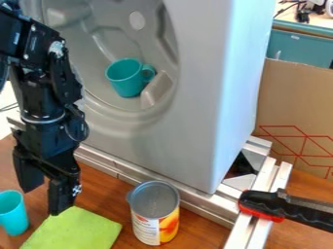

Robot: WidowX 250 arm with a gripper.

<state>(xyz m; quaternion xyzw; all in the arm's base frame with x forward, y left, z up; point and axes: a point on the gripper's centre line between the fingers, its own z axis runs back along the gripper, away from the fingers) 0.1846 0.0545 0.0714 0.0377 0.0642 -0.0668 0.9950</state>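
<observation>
The black gripper (44, 198) hangs at the left, pointing down with its two fingers apart and nothing between them. Below and to its left stands a teal cup (12, 214), partly cut off by the view's edge. A folded green cloth (75, 231) lies on the wooden table just below the gripper. To the right of the cloth stands an open tin can (155, 214) with a fruit label. Higher up, a teal mug (129, 78) rests tilted inside the round recess of a grey appliance-like body (195, 131), its handle toward the right.
Metal rails (195, 206) run along the base of the grey body. A black and red clamp (280, 206) sits across the rails at the lower right. Behind stands a cardboard panel (292, 97) with red lines. Wooden table (211, 236) shows right of the can.
</observation>
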